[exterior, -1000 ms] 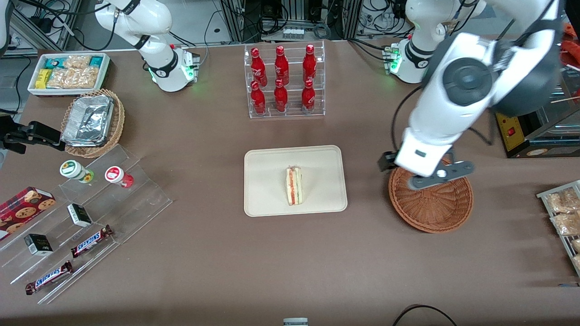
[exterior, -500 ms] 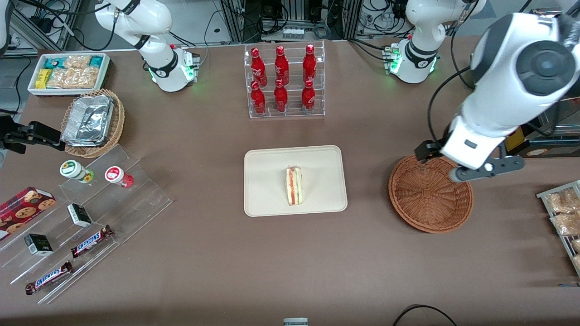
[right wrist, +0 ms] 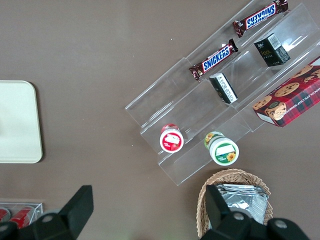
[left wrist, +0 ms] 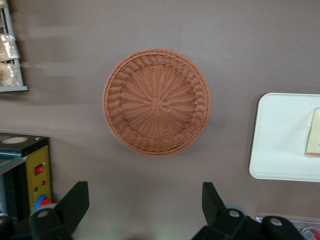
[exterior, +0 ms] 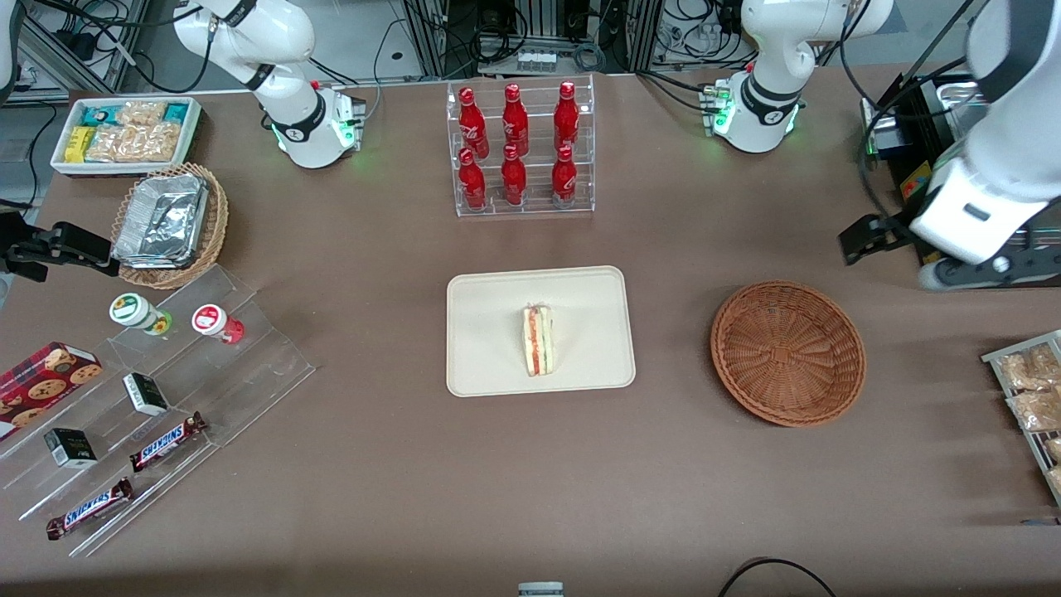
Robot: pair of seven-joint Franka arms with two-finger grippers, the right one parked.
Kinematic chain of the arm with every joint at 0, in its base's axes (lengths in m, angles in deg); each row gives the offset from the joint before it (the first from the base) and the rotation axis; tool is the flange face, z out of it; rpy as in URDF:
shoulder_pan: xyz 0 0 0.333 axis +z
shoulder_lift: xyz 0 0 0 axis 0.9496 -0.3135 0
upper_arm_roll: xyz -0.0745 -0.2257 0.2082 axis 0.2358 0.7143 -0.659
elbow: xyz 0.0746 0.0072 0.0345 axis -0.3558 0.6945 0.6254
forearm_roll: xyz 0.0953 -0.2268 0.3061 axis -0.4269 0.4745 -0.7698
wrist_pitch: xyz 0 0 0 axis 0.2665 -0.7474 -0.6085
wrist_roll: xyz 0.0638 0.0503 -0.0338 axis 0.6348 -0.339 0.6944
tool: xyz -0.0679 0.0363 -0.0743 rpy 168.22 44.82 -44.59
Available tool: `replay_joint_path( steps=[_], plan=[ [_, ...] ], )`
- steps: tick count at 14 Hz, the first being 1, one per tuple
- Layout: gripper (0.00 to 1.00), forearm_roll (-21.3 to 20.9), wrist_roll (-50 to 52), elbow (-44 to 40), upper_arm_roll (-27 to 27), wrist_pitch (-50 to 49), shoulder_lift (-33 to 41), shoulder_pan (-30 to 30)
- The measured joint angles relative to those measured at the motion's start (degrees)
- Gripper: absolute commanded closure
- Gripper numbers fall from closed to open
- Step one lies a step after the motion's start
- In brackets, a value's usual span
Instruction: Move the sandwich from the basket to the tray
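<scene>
The sandwich (exterior: 539, 340) stands on its edge in the middle of the cream tray (exterior: 489, 365), red and green filling showing. The reddish-brown basket (exterior: 787, 352) sits empty beside the tray, toward the working arm's end of the table. My gripper (exterior: 978, 272) hangs high above the table, farther from the front camera than the basket and past it toward the working arm's end. In the left wrist view the gripper (left wrist: 145, 200) is open and empty, with the basket (left wrist: 156, 101), the tray (left wrist: 280, 140) and an edge of the sandwich (left wrist: 314, 137) below it.
A clear rack of red cola bottles (exterior: 518, 149) stands farther from the front camera than the tray. A black and yellow device (exterior: 920, 178) and a wire rack of snack packets (exterior: 1032, 398) are at the working arm's end. Acrylic steps with snacks (exterior: 149, 398) lie toward the parked arm's end.
My gripper has lifted off the basket and swung away toward the working arm's end of the table. The sandwich, tray and basket have not moved.
</scene>
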Motion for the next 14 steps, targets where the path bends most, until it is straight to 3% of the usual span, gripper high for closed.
replay_joint_path(
  steps=[7,14],
  plan=[
    [0.00,0.1,-4.8,3.3,-3.7,-2.1,5.1,-0.1],
    [0.00,1.5,-4.9,2.9,-3.6,1.3,3.2,0.2]
  ],
)
